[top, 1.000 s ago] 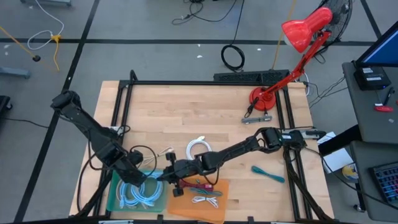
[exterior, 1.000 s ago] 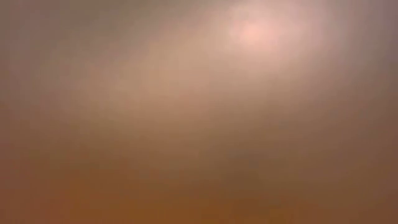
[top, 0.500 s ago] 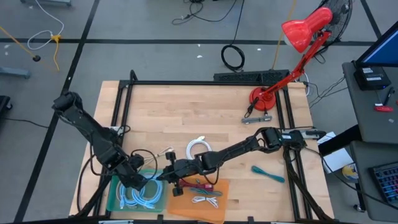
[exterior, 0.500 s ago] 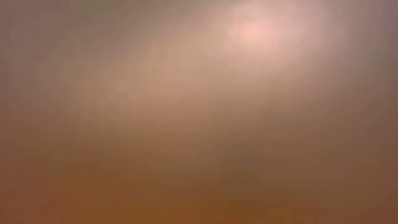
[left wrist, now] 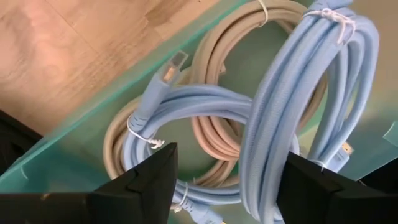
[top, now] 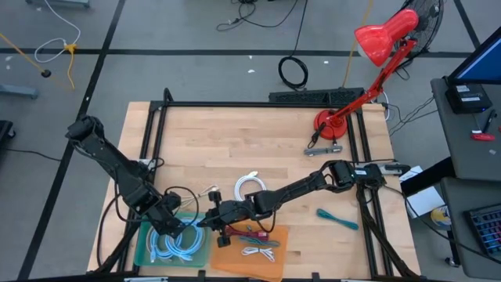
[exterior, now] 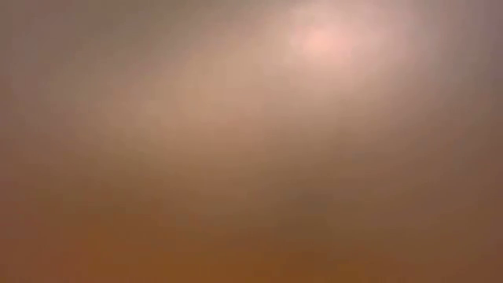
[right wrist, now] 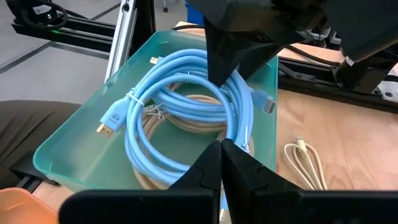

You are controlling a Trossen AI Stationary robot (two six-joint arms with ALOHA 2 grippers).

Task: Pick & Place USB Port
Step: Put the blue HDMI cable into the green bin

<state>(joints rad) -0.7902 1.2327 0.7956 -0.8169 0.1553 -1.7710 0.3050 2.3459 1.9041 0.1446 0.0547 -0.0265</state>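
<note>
A green tray (top: 142, 235) at the table's near left holds coiled light blue cables (top: 177, 244) and a beige cable (left wrist: 214, 127). My left gripper (left wrist: 227, 163) is open and low over the tray. Its fingers stand on either side of one upright run of a blue coil (left wrist: 280, 112). In the right wrist view the left gripper (right wrist: 249, 37) hangs over the blue cables (right wrist: 180, 93). My right gripper (right wrist: 221, 155) is shut and empty beside the tray's right rim (right wrist: 267, 93). The low view is fully blocked by a blur. My left gripper comes at the blue coil from above with a finger on each side. The coil's run (left wrist: 267, 168) passes close to one finger (left wrist: 323, 186). I cannot tell whether it touches it. The coil lies in the tray.
An orange tray (top: 272, 262) with more cables sits right of the green one. A white cable coil (top: 249, 186) and a thin white cord (right wrist: 305, 163) lie on the wood. A teal item (top: 338, 218) lies to the right. A red lamp base (top: 327, 124) stands at the far right.
My left gripper has shifted a little toward the table's near edge over the green tray, then held still. The right arm and the cables have stayed in place.
</note>
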